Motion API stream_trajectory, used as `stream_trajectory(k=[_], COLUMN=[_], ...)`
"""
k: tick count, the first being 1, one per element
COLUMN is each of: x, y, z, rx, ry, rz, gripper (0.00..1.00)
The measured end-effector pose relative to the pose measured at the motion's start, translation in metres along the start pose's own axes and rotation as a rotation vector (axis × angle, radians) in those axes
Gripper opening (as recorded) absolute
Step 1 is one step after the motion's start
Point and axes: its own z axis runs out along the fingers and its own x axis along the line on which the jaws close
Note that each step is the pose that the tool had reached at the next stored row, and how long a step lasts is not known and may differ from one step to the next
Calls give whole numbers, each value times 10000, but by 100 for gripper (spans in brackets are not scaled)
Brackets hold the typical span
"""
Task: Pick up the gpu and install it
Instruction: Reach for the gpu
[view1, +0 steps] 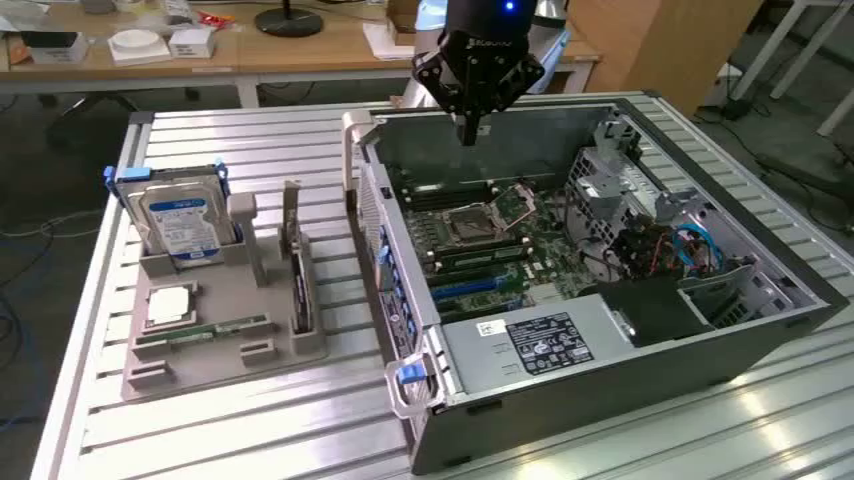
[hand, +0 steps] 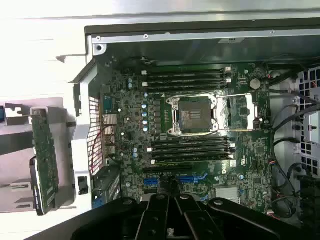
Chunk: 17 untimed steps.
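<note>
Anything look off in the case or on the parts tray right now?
Nothing spilled or damaged. One oddity: the retention plate of the CPU socket is flipped open. The gpu stands on edge in the grey tray beside the case; the shut gripper hangs empty over the case.

An open case (view1: 627, 385) lies on the slatted table (view1: 240, 140), its motherboard (view1: 534, 235) bare. Beside it a grey tray (view1: 254, 295) holds an upright hard drive (view1: 184, 222), a chip (view1: 170, 303) and a RAM stick (view1: 214, 328).
</note>
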Motion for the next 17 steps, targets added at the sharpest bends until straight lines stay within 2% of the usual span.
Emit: stream_trajectory(k=[5,17], x=[21,424], y=[-2,-32], z=[-1,2], rx=[2,1], ry=[0,17], rz=[1,2], gripper=[10,10])
